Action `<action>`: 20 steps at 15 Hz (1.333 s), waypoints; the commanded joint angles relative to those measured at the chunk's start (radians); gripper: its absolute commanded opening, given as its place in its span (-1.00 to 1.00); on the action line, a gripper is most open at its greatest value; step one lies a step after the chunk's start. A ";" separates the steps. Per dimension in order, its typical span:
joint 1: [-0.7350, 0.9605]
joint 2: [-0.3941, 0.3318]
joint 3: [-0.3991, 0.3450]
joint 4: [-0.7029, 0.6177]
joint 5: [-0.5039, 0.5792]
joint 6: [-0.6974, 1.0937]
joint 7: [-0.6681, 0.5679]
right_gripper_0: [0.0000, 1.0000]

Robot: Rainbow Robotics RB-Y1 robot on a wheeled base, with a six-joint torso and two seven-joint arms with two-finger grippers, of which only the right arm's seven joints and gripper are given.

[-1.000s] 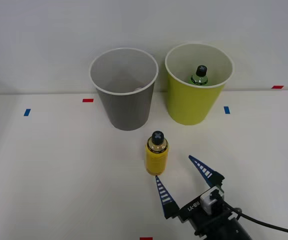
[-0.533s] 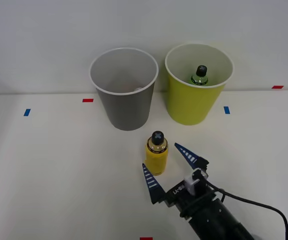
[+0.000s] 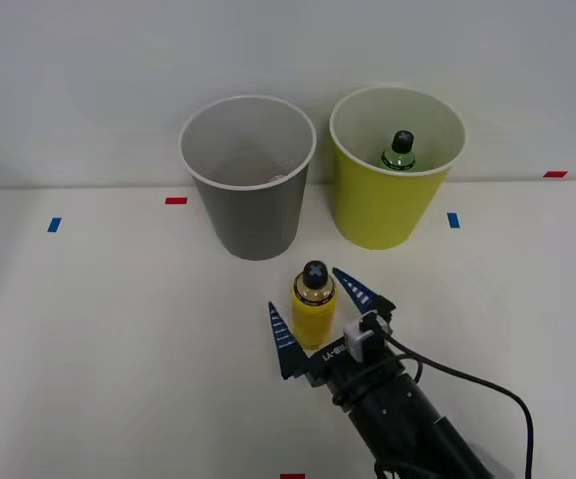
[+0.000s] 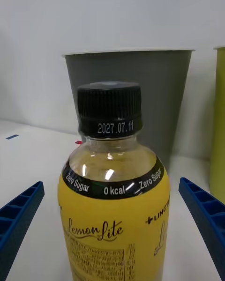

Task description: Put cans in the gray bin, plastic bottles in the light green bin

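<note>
Yellow and smooth, the small bottle [image 3: 313, 311] stands upright on the white table [image 3: 98, 329], in front of the two bins. It is round, with a ridged black screw cap [image 4: 109, 107] on top and a black band with white words below its clear neck. Its body has curly writing that says "Lemon Lite".

The right gripper [image 3: 320, 311] comes in from the near side of the table. Its two blue ribbed fingers [image 3: 283, 339] are pointy and spread wide, one on each side of the yellow bottle. The wrist view shows a gap between each finger and the bottle, so they hold nothing.

Just behind the bottle is the gray bin [image 3: 249, 178], a round bucket that gets narrower at the bottom, with a white rim and a pale inside. Right beside it stands the light green bin [image 3: 392, 170], the same shape. Inside it sits the green bottle [image 3: 399, 152] with a black cap. Small red and blue tape marks [image 3: 176, 201] lie on the table.
</note>
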 commanded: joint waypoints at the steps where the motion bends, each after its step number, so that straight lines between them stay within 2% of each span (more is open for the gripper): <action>1: -0.004 -0.001 -0.010 0.000 0.017 0.011 0.009 1.00; 8: -0.003 -0.001 -0.007 0.000 0.025 0.014 0.024 1.00; 9: -0.003 -0.002 -0.007 0.000 0.025 0.013 0.027 0.88; 11: -0.003 -0.001 -0.007 0.000 0.025 0.014 0.033 -0.70; 12: -0.003 -0.001 -0.007 0.000 0.024 0.014 0.033 -0.99; 20: -0.003 0.004 -0.008 0.000 0.008 0.014 0.030 -1.00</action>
